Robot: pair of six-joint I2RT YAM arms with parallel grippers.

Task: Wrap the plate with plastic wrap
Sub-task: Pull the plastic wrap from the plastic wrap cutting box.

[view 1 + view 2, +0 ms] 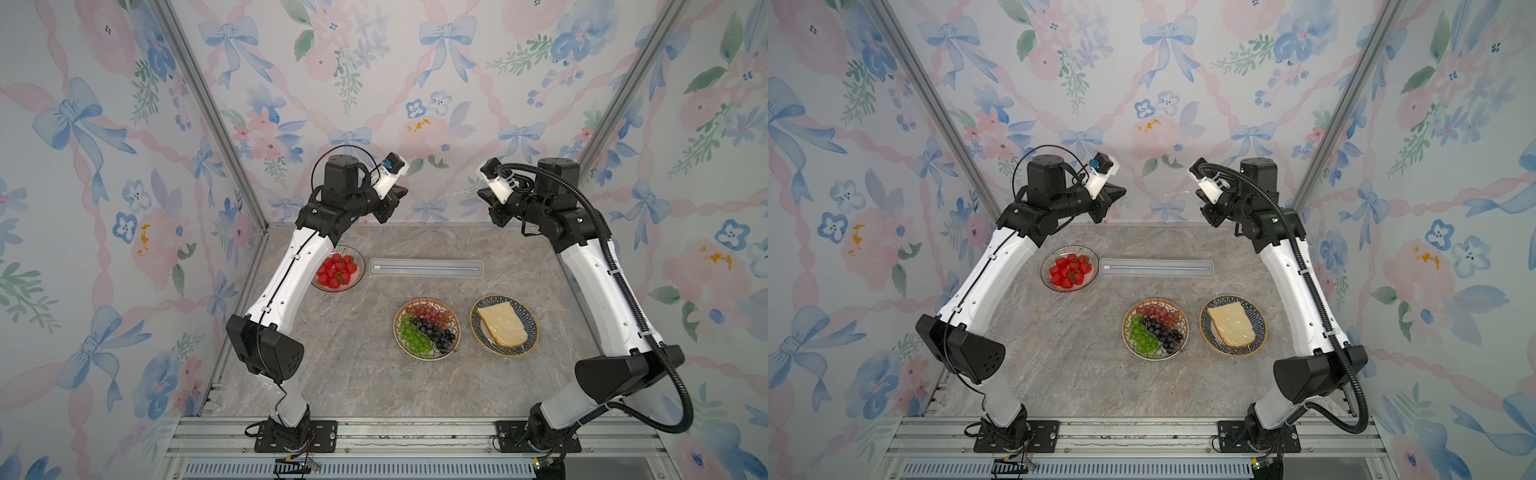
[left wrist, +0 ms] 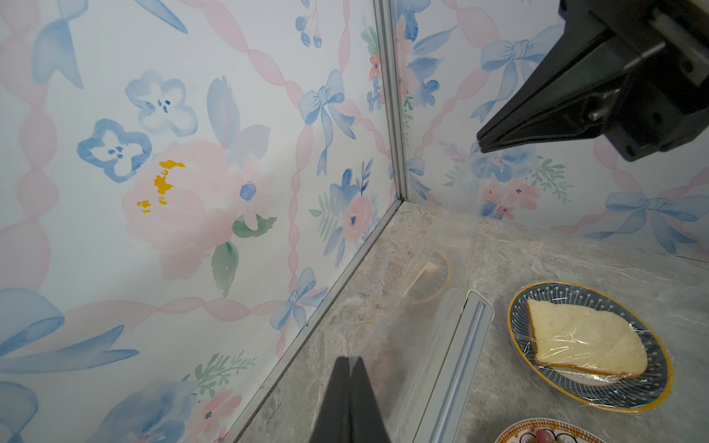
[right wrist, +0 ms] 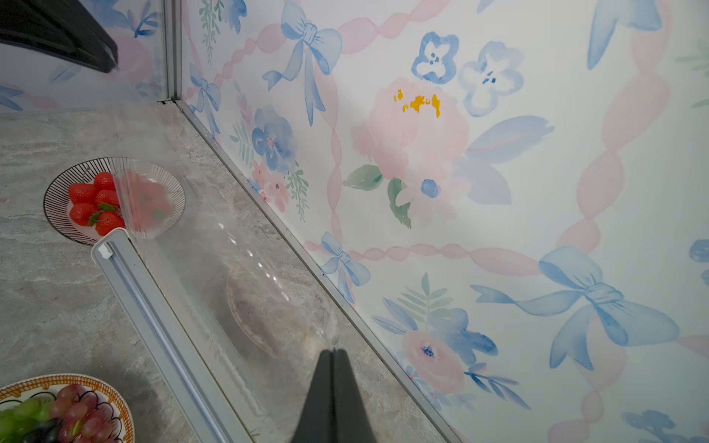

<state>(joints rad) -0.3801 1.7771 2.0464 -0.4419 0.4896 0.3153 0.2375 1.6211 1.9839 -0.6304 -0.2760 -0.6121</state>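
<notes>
Clear plastic wrap [image 3: 238,268] rises as a taut sheet from the long cream box [image 1: 426,268] at the back of the table. High above the box, my left gripper [image 1: 405,191] and right gripper [image 1: 479,193] are each shut on an upper corner of the wrap. The film [image 2: 422,307] mirrors the plates faintly. In both top views it shows only as a faint glint. Three plates stand below: strawberries [image 1: 350,262] left of the box, grapes [image 1: 458,332] in the middle, and bread [image 1: 532,320] at the right with crinkly film over it.
Floral walls close in the back and both sides, with metal corner posts [image 1: 216,112]. Both grippers hang close to the back wall. The marble tabletop [image 1: 353,374] ends at a metal rail [image 1: 415,436] in front, where the arm bases are bolted.
</notes>
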